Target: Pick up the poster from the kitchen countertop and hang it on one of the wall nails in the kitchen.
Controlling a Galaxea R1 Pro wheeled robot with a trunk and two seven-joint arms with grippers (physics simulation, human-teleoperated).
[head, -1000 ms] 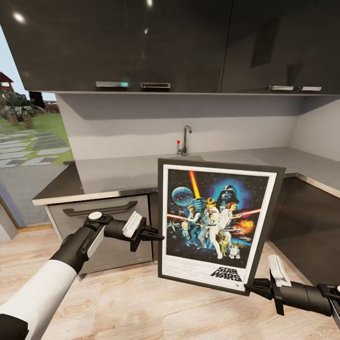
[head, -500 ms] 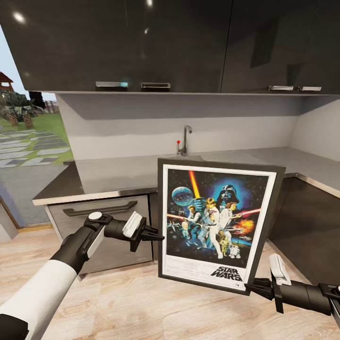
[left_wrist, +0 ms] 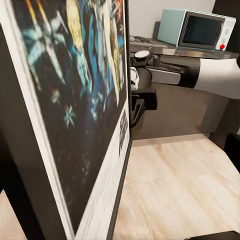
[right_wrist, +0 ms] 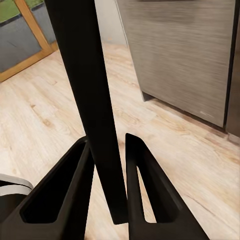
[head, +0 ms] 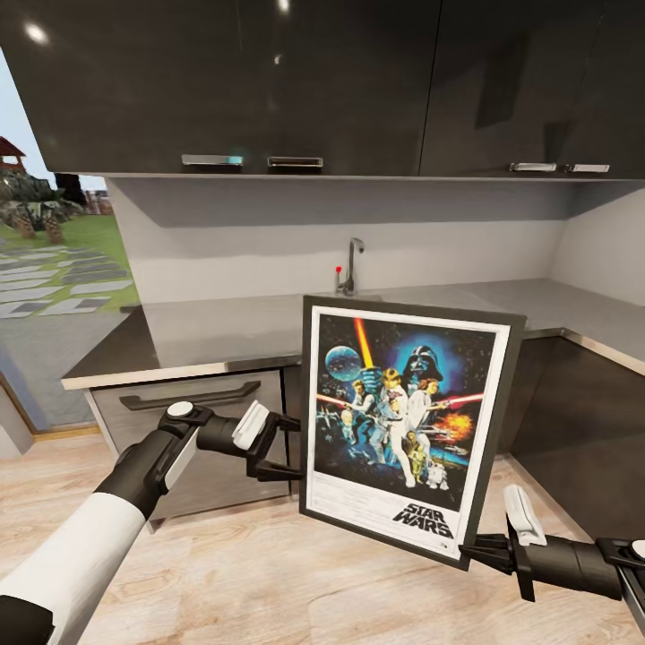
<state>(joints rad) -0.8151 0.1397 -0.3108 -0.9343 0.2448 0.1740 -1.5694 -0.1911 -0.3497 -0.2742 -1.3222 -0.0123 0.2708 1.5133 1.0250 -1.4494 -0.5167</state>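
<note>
Taking the poster (head: 405,421) as the landmark, the left arm reaches in from the lower left of the head view, its white forearm rising to a black wrist that points across toward the poster's left edge. The left gripper (head: 288,446) sits just beside that edge, about level with the poster's middle, with its two black fingers spread apart, one above the other; whether the tips touch the frame cannot be told. The poster itself is held upright in the air in front of the kitchen countertop (head: 224,331), tilted a little so its top leans to the right, with the artwork facing the camera and the logo strip at the bottom. Behind it, on the countertop, the tap (head: 350,266) stands just above the poster's top edge, and dark wall cabinets (head: 269,81) hang higher up. At the poster's lower right corner the right arm comes in low and nearly level from the right side, and the right gripper (head: 472,549) is clamped on the frame there. In the right wrist view the poster's dark edge (right_wrist: 90,100) runs between the two fingers (right_wrist: 145,190), which press against it over the wooden floor (right_wrist: 45,110).
</note>
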